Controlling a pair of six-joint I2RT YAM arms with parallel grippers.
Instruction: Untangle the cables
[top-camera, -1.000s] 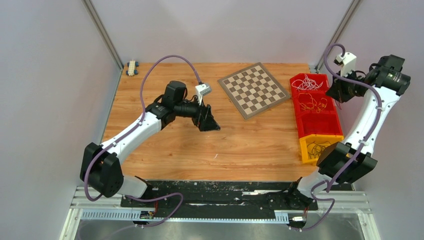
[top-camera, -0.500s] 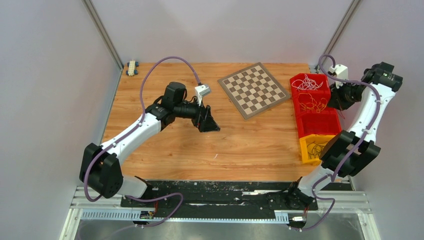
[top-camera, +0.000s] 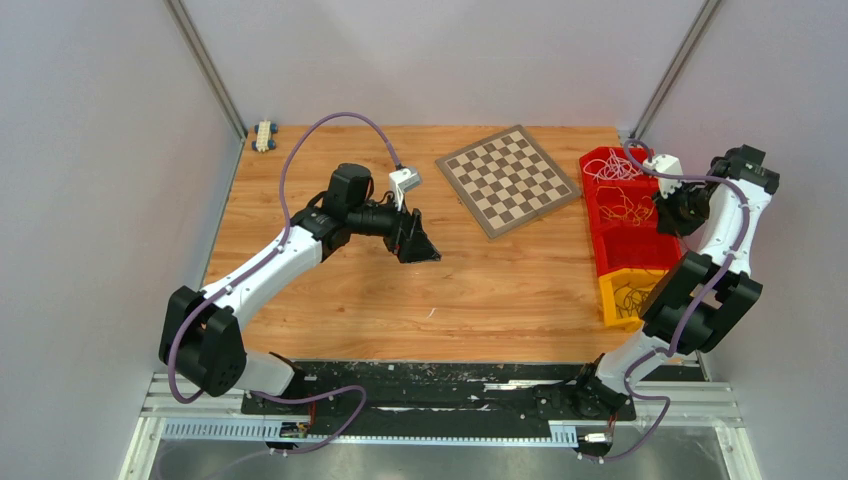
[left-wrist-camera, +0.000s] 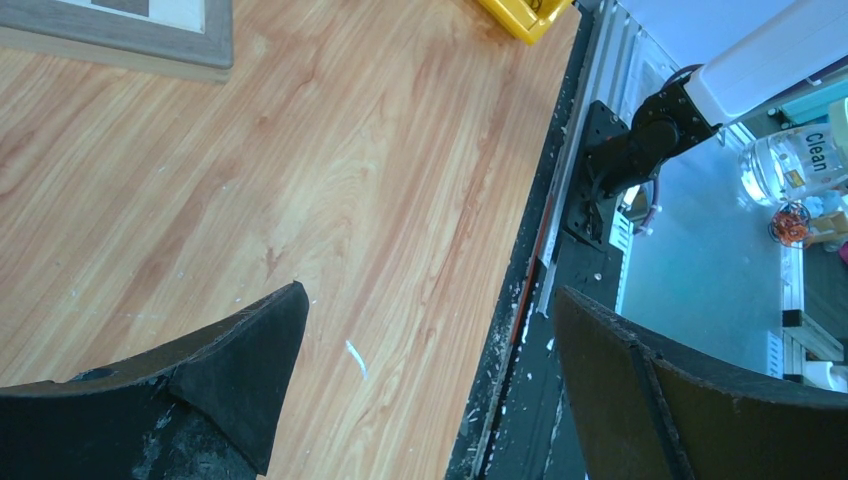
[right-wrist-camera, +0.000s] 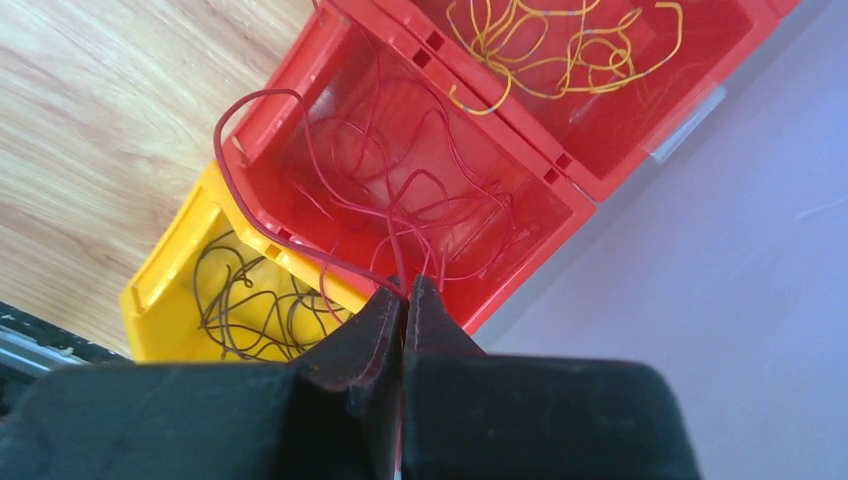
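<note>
The right claw (right-wrist-camera: 405, 290) is seen closed, its two fingers pressed together on a strand of the red cables (right-wrist-camera: 400, 200). It is held above the third bin (right-wrist-camera: 520, 250) of a row at the right edge of the worktop (top-camera: 340, 290). The rest of the red cables is lying in loose loops inside that red bin, and one loop is draped over the bin's rim towards the yellow bin (right-wrist-camera: 165, 300).

The dark brown cables (right-wrist-camera: 245, 300) are coiled in the yellow bin, at the near end of the row. The yellow-orange cables (top-camera: 627, 206) are held in the next red bin farther away, and the white cables (top-camera: 612, 167) in the farthest red bin.

The left claw (left-wrist-camera: 430, 300) is held wide open above bare wood near the middle of the worktop, with nothing between its fingers (left-wrist-camera: 235, 365). It is well apart from the bins.

A chessboard (top-camera: 510, 180) is laid at an angle at the far side of the worktop, between the left claw and the bins. A small toy (top-camera: 264, 135) is placed at the far left corner.
</note>
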